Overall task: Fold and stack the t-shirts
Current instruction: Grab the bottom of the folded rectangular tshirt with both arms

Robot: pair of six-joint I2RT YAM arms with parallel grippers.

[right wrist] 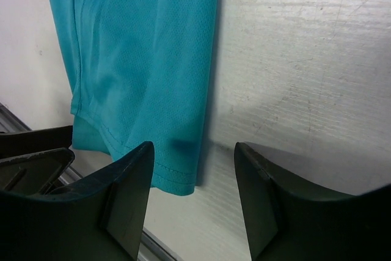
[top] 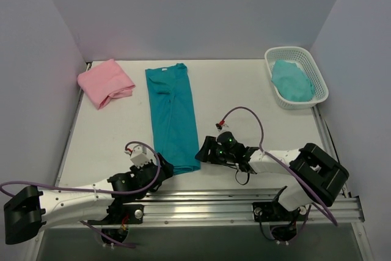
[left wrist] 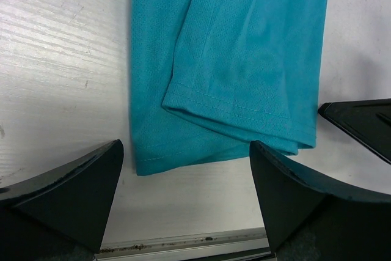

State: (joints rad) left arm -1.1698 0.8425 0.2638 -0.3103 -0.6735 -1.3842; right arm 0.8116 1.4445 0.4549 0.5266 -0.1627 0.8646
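— Where does the teal t-shirt [top: 172,117] lie?
— On the desk [top: 238,90], folded into a long narrow strip that runs from 12 o'clock down to 6 o'clock, just left of the middle. Its collar end is at 12, its hem at 6

— And the pink t-shirt [top: 105,82]?
— Folded into a small bundle at 10 o'clock, well apart from the teal one

— What of the left tool [top: 151,172]?
— It sits at the hem's 7 o'clock corner. In its wrist view the left tool [left wrist: 185,151] stands wide open, its fingers [left wrist: 73,194] set to either side of the hem, and it holds nothing

— The right tool [top: 204,153]?
— At the hem's 5 o'clock corner, just beside the cloth edge. Its own camera shows the right tool [right wrist: 194,151] spread open as well, with the shirt's corner between the jaws, beside the left-hand finger. It grips nothing

— Anything else there?
— A white basket [top: 320,87] at 2 o'clock, with a paler blue-green cloth [top: 292,80] bunched inside it
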